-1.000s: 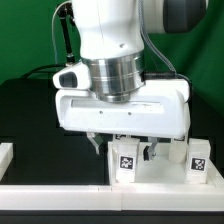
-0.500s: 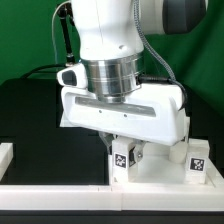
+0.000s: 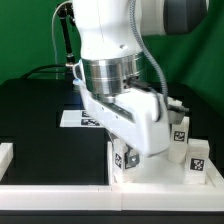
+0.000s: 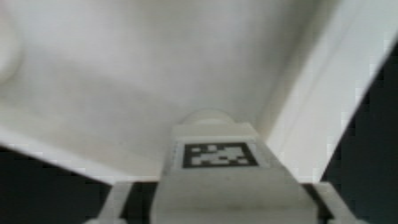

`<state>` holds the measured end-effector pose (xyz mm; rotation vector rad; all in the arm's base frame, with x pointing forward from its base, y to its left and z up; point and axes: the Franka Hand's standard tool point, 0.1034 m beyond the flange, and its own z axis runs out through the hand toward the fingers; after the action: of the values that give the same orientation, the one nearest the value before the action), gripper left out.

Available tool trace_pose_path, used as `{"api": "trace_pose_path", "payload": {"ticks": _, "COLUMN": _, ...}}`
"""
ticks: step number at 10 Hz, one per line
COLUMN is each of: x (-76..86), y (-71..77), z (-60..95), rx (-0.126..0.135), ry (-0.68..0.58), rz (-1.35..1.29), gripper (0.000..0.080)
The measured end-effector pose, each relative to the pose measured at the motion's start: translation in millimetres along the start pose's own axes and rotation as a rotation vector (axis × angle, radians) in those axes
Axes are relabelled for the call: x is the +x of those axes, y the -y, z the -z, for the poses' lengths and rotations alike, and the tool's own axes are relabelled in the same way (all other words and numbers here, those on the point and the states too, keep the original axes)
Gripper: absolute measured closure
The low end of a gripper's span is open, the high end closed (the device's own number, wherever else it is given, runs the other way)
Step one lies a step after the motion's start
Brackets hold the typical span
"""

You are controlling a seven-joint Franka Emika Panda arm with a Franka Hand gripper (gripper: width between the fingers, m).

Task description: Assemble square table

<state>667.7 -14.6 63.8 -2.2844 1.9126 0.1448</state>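
Observation:
My gripper [image 3: 128, 160] is shut on a white tag-marked leg block [image 3: 126, 157] and holds it upright at the near left part of the white square slab [image 3: 152, 176]. In the wrist view the leg block [image 4: 219, 160] stands between my fingers [image 4: 114, 204], its tag facing the camera, over the slab [image 4: 125, 90] and close to the slab's raised rim [image 4: 329, 90]. Two more leg blocks [image 3: 180, 130] [image 3: 198, 160] stand at the exterior view's right. The hand hides the leg's upper end.
The marker board [image 3: 76, 118] lies on the black table behind the hand. A long white border bar [image 3: 60, 189] runs along the front, and another white bar [image 3: 5, 155] sits at the exterior view's left edge.
The wrist has turned, swinging the hand round with the leg block in it. The marker board behind it has come into view.

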Motion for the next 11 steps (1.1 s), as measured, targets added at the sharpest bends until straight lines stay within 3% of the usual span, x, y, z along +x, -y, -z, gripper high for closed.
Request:
{"api": "trace_pose_path", "payload": {"ticks": 2, "x": 0.7, "y": 2.0, "z": 0.2, "rx": 0.026, "ry": 0.046, "rz": -0.306, "gripper": 0.0513}}
{"api": "trace_pose_path", "payload": {"ticks": 5, "x": -2.6, "y": 3.6, "z": 0.3, "rx": 0.028, "ry": 0.056, "rz": -0.54, "gripper": 0.0512}}
{"api": "trace_pose_path", "payload": {"ticks": 10, "x": -3.1, "y": 2.9, "z": -0.5, "rx": 0.023, "ry": 0.051, "rz": -0.613, "gripper": 0.0503}}
{"api": "trace_pose_path", "payload": {"ticks": 11, "x": -3.3, "y": 4.4, "z": 2.1, "rx": 0.028, "ry": 0.051, "rz": -0.611, "gripper": 0.0303}}
